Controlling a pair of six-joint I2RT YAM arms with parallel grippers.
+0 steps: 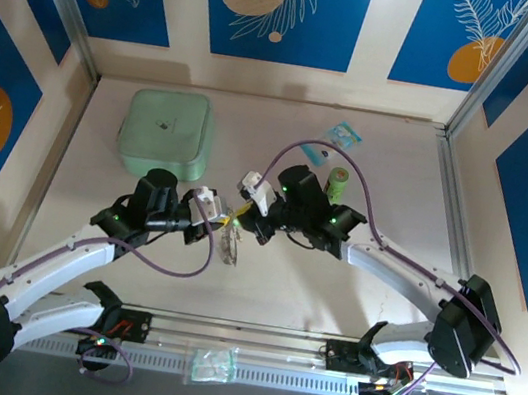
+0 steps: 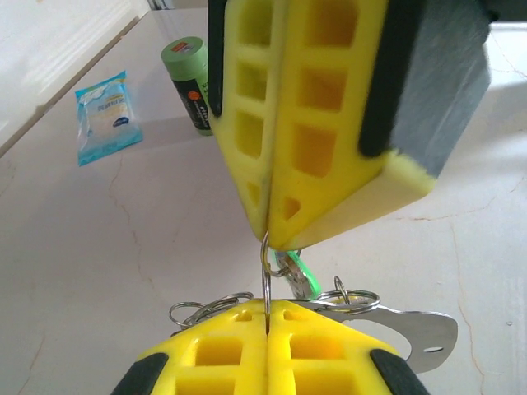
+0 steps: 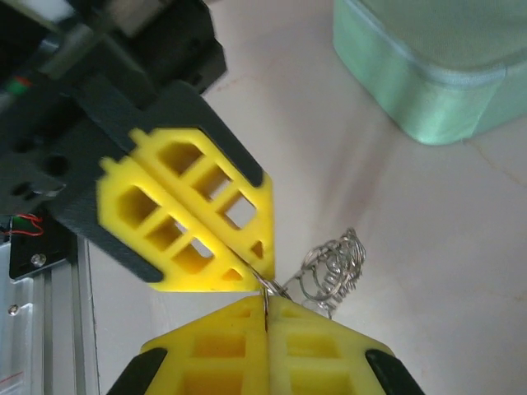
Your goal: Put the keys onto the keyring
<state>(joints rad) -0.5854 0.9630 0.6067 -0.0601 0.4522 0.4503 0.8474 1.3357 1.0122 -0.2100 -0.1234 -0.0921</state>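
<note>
My two pairs of fingers meet tip to tip above the worktop [image 2: 99,247], a pale, veined, stone-look surface. The left fingers [image 2: 239,329] and right fingers [image 3: 239,325], both ribbed yellow plastic, are each clamped on the keyring [image 2: 265,284], one thin silvery wire loop. Beside the wire sit several small steel rings [image 3: 331,270], one flat steel tab [image 2: 424,329] and one key [image 2: 300,276] with a green plastic head.
</note>
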